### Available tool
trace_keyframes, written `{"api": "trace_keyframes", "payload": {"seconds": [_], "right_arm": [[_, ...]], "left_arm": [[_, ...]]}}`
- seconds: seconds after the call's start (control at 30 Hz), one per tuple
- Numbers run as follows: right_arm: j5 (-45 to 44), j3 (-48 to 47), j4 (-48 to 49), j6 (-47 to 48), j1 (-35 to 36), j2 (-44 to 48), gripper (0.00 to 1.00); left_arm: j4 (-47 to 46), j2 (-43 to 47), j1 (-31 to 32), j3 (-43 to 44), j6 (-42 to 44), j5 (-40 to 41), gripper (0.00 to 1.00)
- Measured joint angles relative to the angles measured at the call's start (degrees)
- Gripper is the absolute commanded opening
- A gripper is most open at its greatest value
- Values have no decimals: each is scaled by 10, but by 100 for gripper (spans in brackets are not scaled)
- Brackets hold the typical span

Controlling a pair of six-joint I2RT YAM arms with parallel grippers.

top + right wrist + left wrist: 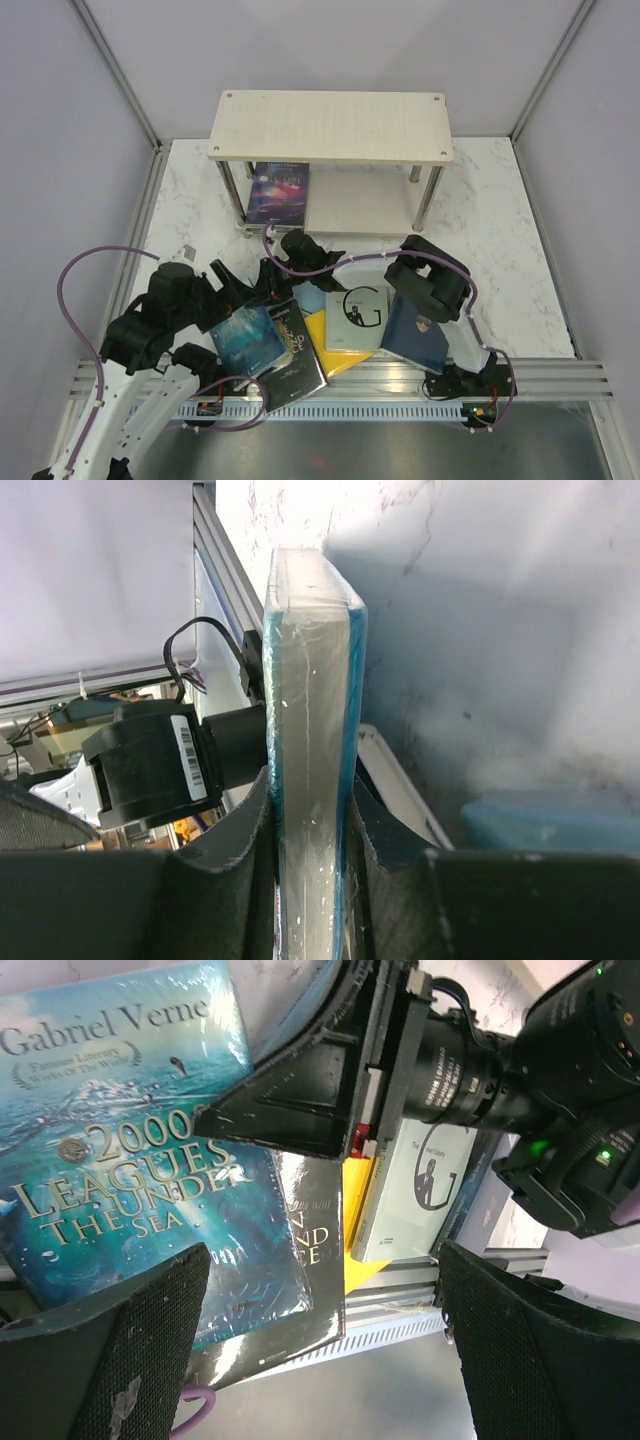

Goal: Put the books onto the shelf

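Note:
Edge-on in the right wrist view, a teal book (310, 660) with blue covers stands between the fingers of my right gripper (310, 800), which is shut on it. From above, that teal book (415, 338) leans near the front rail under the right gripper (428, 305). My left gripper (250, 285) hangs open above the teal book (110, 1170) and a black book (315, 1250), touching neither. A yellow book (325, 345) and a white "G" book (358, 318) lie beside them. The pale wood shelf (330, 125) stands at the back, with a purple galaxy book (278, 192) on its lower board.
A light blue book (312, 296) peeks out behind the pile. The aluminium rail (400, 372) runs along the near edge. Purple cables (75, 300) loop beside the left arm. Grey walls close in on both sides.

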State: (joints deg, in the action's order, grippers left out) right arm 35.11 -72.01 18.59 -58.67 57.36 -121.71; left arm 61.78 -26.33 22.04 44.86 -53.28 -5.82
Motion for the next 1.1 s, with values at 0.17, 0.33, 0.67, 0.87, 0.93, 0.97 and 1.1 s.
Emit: {"api": "trace_keyframes", "payload": {"seconds": [0.17, 0.33, 0.67, 0.87, 0.93, 0.97, 1.1], "right_arm": [[-28, 57, -24, 7, 2, 78, 0], [-60, 130, -63, 17, -3, 191, 0], [-96, 218, -117, 10, -124, 420, 0], [-87, 229, -118, -15, -177, 472, 0], [-78, 231, -106, -33, -178, 472, 0], [-73, 235, -94, -44, -178, 472, 0], [-52, 258, -33, -98, -176, 473, 0]], "left_arm": [[3, -2, 0, 24, 0, 7, 100], [2, -2, 0, 47, 5, 12, 100], [-48, 14, 0, 46, 28, -13, 100], [-148, 31, 0, -16, 30, -87, 100], [-192, 38, 0, -49, 26, -115, 100], [-213, 41, 0, -65, 22, -126, 100], [-269, 42, 0, -99, 7, -147, 100]]}}
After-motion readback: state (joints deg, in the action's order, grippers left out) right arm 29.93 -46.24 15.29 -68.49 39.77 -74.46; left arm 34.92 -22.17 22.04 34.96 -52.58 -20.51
